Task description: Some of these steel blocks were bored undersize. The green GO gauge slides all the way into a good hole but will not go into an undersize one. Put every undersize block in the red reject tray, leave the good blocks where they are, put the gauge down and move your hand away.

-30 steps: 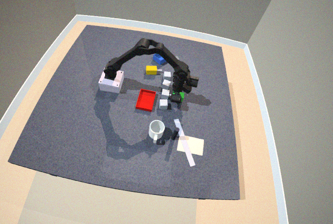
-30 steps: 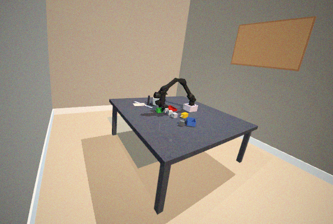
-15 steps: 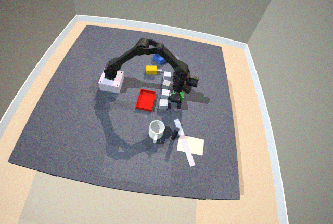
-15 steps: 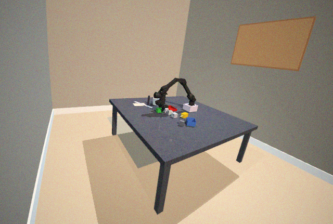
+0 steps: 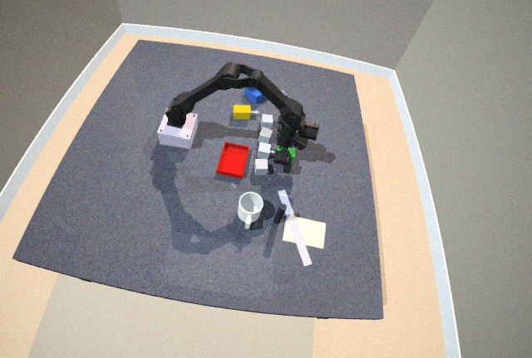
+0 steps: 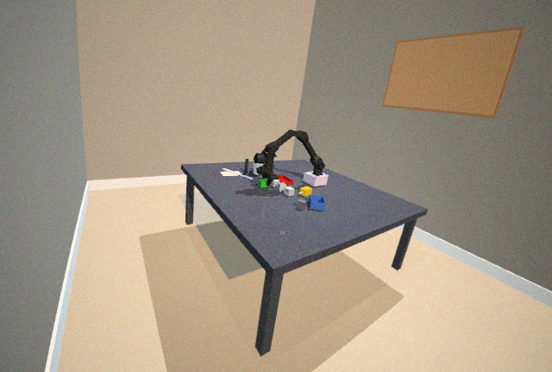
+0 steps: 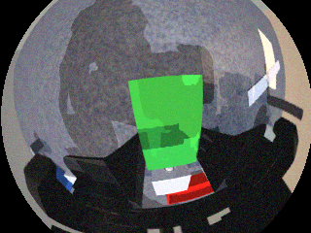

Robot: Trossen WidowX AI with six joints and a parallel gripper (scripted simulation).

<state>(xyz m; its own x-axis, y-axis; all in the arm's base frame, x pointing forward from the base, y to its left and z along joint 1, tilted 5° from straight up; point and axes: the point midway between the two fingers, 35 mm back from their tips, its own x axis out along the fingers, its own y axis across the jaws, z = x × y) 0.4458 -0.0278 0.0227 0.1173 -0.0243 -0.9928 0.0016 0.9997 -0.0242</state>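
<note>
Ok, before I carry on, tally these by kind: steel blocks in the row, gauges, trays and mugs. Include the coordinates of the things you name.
Steel blocks (image 5: 261, 167) (image 6: 288, 192) (image 7: 171, 185): 4
Gauges, the green gauge (image 5: 293, 154) (image 6: 262, 183) (image 7: 167, 107) and the yellow gauge (image 5: 242, 111) (image 6: 305, 191): 2
Trays, the red tray (image 5: 233, 160) (image 6: 285, 180) (image 7: 191, 193) and the blue tray (image 5: 256, 96) (image 6: 316, 204) (image 7: 64, 180): 2
Mug (image 5: 244, 214) (image 6: 255, 168): 1
Total: 9

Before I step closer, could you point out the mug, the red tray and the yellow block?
mug (image 5: 245, 214): top view, outer wall
red tray (image 5: 232, 160) (image 6: 285, 179): top and exterior views, floor; inside
yellow block (image 5: 242, 111) (image 6: 306, 191): both, body
</note>
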